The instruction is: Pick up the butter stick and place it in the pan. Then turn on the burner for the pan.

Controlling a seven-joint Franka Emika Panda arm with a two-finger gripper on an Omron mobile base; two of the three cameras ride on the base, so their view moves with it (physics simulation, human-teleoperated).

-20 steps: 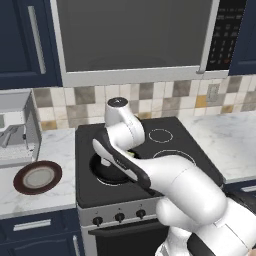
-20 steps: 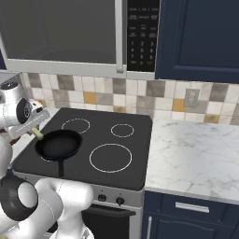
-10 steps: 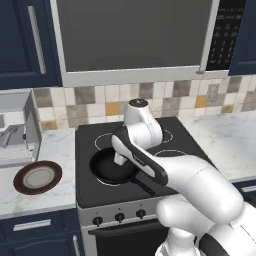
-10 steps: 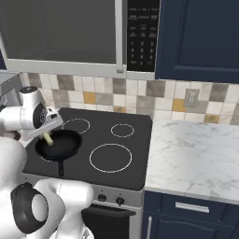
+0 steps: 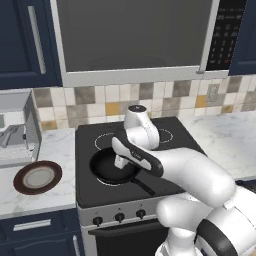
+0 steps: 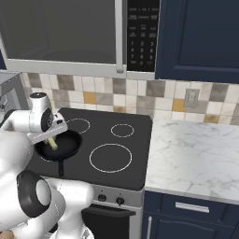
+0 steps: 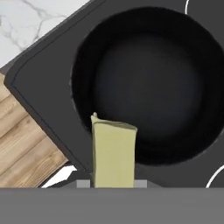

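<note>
The black pan (image 7: 148,83) sits on the front left of the cooktop, handle toward the stove front (image 5: 112,169) (image 6: 63,145). The pale yellow butter stick (image 7: 113,153) is held upright, just above the pan's near rim. From the right base view the butter stick (image 6: 52,144) hangs over the pan's left part. My gripper (image 7: 113,183) is shut on it, and its tips are hidden behind the bar; the gripper (image 6: 50,139) points down at the pan. The pan covers its own burner.
Other burner rings (image 6: 110,158) (image 6: 122,130) lie right of and behind the pan. Stove knobs (image 5: 119,217) line the front panel. A brown-rimmed plate (image 5: 37,177) rests on the left counter by a metal appliance (image 5: 15,132). The marble counter (image 6: 196,154) spreads to the right.
The arm has swung right from the stove's left edge, carrying the butter stick over the pan. The pan has stayed in place.
</note>
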